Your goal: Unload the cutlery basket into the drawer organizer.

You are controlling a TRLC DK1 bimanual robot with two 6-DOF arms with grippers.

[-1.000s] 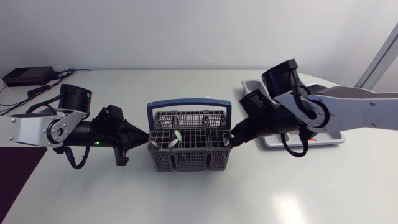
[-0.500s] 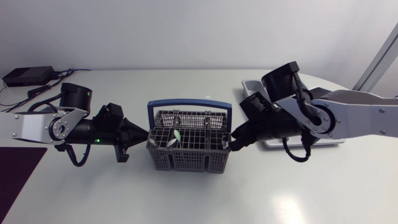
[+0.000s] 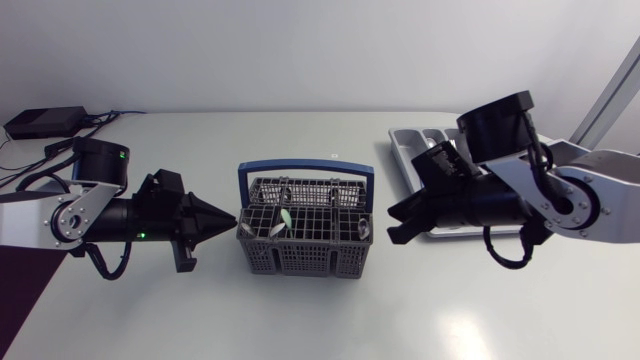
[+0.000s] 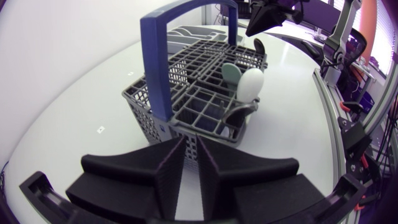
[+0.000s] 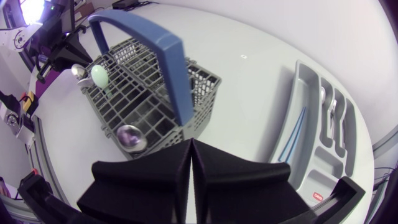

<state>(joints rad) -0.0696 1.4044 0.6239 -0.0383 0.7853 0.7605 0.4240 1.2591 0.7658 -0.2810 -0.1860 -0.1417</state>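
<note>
A broad strip of table (image 3: 330, 320) runs between the front edge and everything else. Behind it, at mid-table, stands the cutlery basket (image 3: 300, 262). It is upright grey mesh with a blue handle (image 3: 300, 170) arching over it.

The left gripper (image 3: 226, 218) points at the basket's left wall, its tip just beside the rim. I cannot tell whether it touches. Its jaws are drawn together with only a thin slit between them, and they grip nothing. The right gripper (image 3: 392, 224) sits off the basket's right wall with a band of table between them. Its jaws are pressed together, and nothing is in them.

In the basket, 1 pale green spoon (image 3: 285, 218) stands bowl-up in a compartment left of centre. A metal spoon bowl (image 5: 129, 135) shows in the corner nearest the right gripper.

Farther back and to the right lies the drawer organizer (image 3: 412, 150), a grey tray partly under the right arm. Its far end is near the table's back edge. 1 long slot holds thin blue sticks (image 5: 292, 138), and another holds metal cutlery (image 5: 329, 111).

At the far left corner sits a black box (image 3: 45, 122) with cables.
</note>
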